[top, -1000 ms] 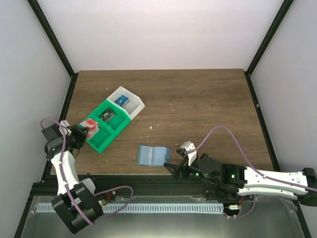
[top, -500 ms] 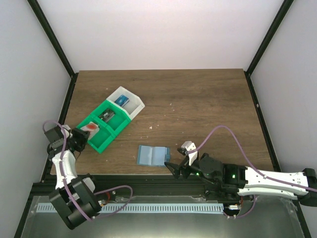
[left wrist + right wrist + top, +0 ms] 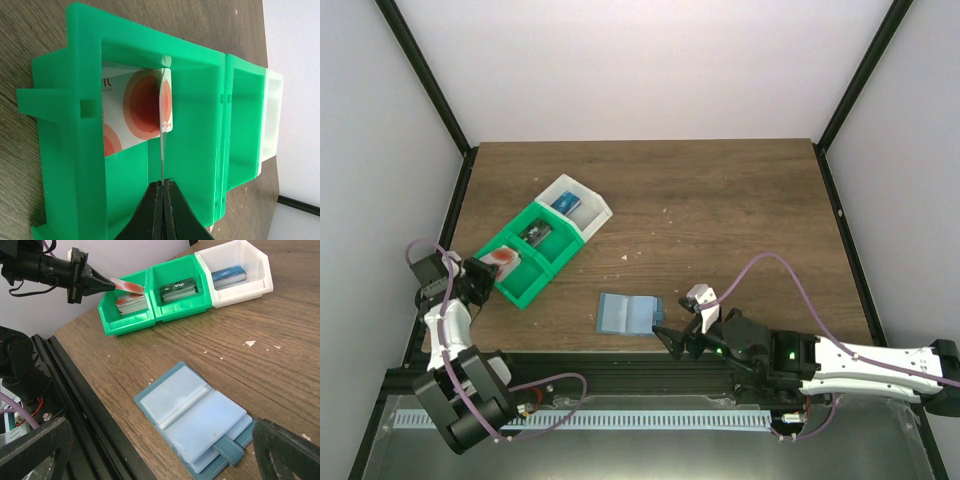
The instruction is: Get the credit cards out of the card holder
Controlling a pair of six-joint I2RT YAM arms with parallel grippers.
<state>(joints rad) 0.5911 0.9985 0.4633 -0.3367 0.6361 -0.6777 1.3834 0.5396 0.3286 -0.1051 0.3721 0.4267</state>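
Observation:
The blue-teal card holder (image 3: 628, 313) lies open and flat near the table's front edge, its pale inner pockets (image 3: 197, 417) facing up. My right gripper (image 3: 665, 331) hovers just right of it, open and empty, with its jaws wide on either side in the right wrist view (image 3: 160, 440). My left gripper (image 3: 163, 182) is shut on a credit card (image 3: 163, 125), seen edge-on, over the end compartment of the green tray (image 3: 55, 125). Another white card with a red spot (image 3: 132, 107) lies inside that compartment. From the right wrist, the left gripper (image 3: 102, 285) holds the card (image 3: 127, 286) above the tray's rim.
The tray (image 3: 525, 285) has two green compartments and a white one (image 3: 590, 205). The middle compartment holds a dark card (image 3: 177, 288) and the white one a blue card (image 3: 228, 275). A black frame rail (image 3: 620, 365) runs along the near table edge.
My left gripper and its card have shifted slightly toward the near edge and lower over the tray's end compartment. The right arm and the card holder have stayed put.

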